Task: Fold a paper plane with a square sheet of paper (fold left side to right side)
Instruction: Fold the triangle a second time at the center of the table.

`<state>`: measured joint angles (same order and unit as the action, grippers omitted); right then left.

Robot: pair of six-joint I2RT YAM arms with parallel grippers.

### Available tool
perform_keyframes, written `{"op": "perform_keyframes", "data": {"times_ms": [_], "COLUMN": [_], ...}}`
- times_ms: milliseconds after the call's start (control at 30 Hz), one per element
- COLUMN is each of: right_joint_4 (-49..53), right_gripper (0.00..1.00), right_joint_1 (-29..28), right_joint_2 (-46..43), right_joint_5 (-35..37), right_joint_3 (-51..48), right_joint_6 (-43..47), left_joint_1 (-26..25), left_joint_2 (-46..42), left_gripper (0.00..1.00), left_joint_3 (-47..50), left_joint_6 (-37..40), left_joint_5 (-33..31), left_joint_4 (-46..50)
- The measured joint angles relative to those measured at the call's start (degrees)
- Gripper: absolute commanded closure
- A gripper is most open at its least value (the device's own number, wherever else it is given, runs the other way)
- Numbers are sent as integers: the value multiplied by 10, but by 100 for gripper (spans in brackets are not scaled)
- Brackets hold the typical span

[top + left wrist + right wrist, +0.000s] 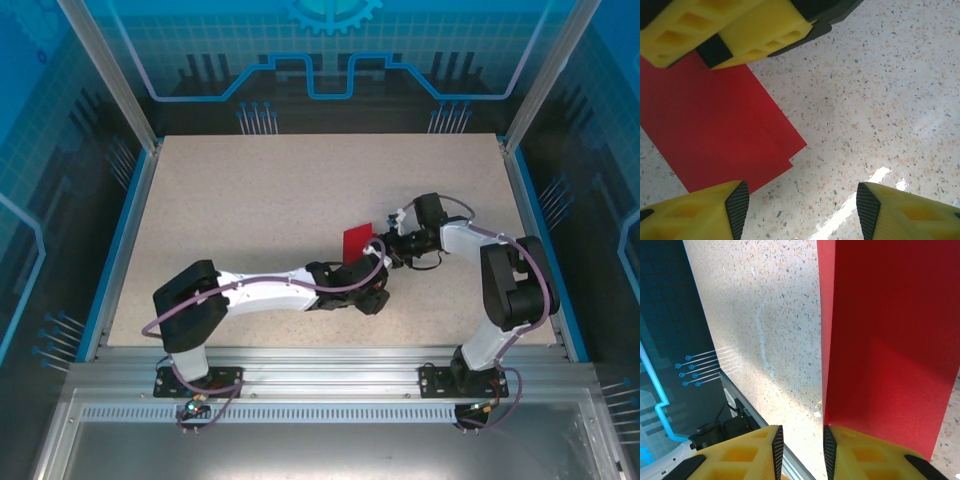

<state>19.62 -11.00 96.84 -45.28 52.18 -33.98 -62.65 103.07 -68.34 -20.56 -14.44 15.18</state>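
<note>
1. Blue-lit panels (320, 60) with circuit-like line patterns walled in a speckled beige counter (250, 200) edged by an aluminium frame (330, 355).
2. From where I stood, the square sheet of paper (357, 240) lay right of the counter's middle, between the two arms' tips.
3. Seen up close from the left wrist, the paper (715, 130) was flat on the counter. It was folded into two layers, and their lower corners sat slightly out of line.
4. The left arm (270, 292) reached in low from the near left corner.
5. The left end effector (800, 212) had its yellow fingers (705, 212) well apart. Bare counter showed between them, and the paper's near corner lay just beside the left-hand one.
6. The right arm (515, 285) bent in from the near right side towards the sheet.
7. The right end effector (800, 452) had its fingers (865, 455) only narrowly apart, and counter showed through the slit.
8. In the right wrist view, the paper (885, 340) spread away from one fingertip, its long edge running in line with the slit.
9. From the left wrist, that right end effector (715, 45) sat at the sheet's far edge. I could not tell whether it was touching the paper.
</note>
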Motion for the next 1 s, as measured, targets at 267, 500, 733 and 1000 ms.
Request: {"op": "perform_keyframes", "data": {"times_ms": [267, 500, 733, 1000], "right_joint_4": [-2, -7, -4, 6], "right_gripper": [71, 72, 72, 70], "right_joint_1": [-7, -7, -8, -10], "right_joint_2": [0, 0, 1, 6], "right_joint_5": [0, 3, 5, 17], "right_joint_3": [0, 0, 3, 16], "right_joint_6": [-17, -25, -25, -15], "left_joint_1": [-2, -4, -5, -5], "left_joint_2": [50, 78, 78, 78], "left_gripper": [36, 49, 73, 89], "left_joint_3": [-64, -99, -101, -101], "left_joint_6": [-1, -5, -5, 0], "left_joint_5": [-43, -85, -93, -91], "left_joint_4": [52, 101, 109, 109]}}
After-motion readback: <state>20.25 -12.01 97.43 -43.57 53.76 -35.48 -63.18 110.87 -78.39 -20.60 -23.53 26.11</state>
